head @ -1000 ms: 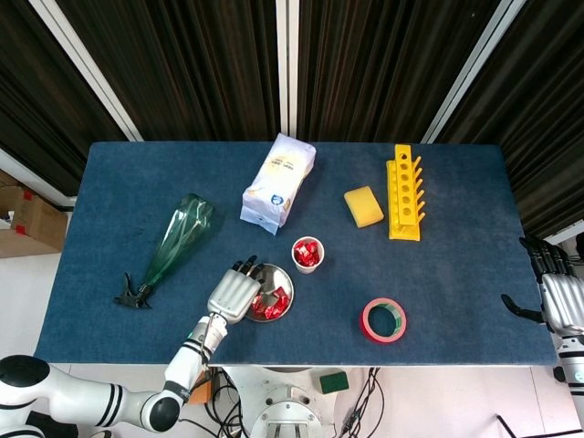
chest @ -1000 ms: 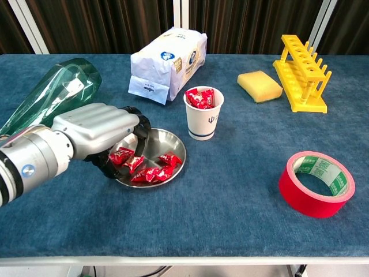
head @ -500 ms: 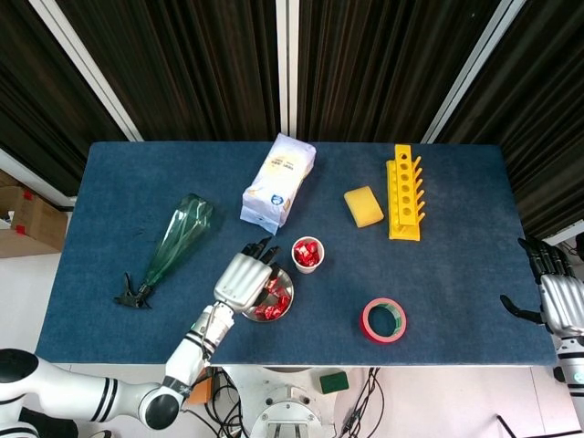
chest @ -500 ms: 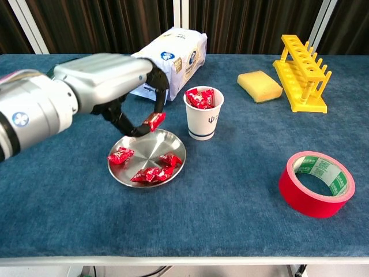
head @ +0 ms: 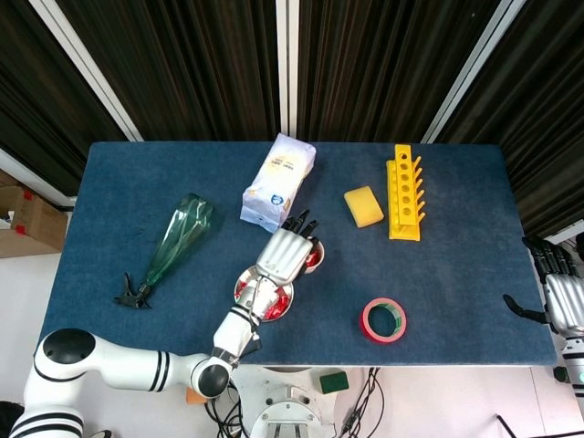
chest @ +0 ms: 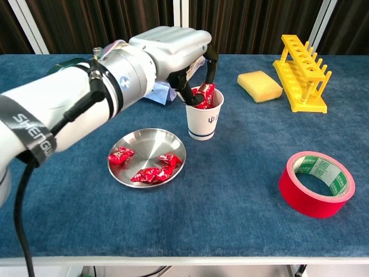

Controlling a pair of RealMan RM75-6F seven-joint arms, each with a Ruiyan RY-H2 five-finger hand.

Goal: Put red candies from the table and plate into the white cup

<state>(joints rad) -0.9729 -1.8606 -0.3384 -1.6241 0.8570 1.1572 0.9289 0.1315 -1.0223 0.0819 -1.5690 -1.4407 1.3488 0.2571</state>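
White paper cup (chest: 203, 118) stands upright near table centre, already heaped with red candies. Left hand (chest: 187, 55) hangs right over its mouth, fingertips (chest: 211, 64) pointing down into the rim and pinching one red candy (chest: 206, 94) just above the pile. Judgement: this is the drop step, hand parked over the opening so the candy falls in rather than bouncing off the rim. In head view the same left hand (head: 285, 253) covers most of the cup (head: 314, 258), so the cup's fill can't be read from there.

Steel plate (chest: 135, 173) sits at the cup's 7 o'clock, near but apart from it, with several wrapped red candies (chest: 151, 173) left on it, one more candy (chest: 120, 155) off toward the plate's 9 o'clock edge. No loose candy visible on the bare cloth. Judged as partway done: the plate needs more trips.

Outward: white snack bag (head: 277, 180) at the cup's 11 o'clock, partly hidden behind the arm in chest view. Yellow sponge (chest: 259, 85) at 1 o'clock, yellow test-tube rack (chest: 302, 81) beyond it. Red tape roll (chest: 316, 184) at 4 o'clock, well apart. Green spray bottle (head: 174, 242) lies on its side at 9 o'clock.

Right hand (head: 561, 299) idles off the table's right edge, fingers apart, holding nothing.
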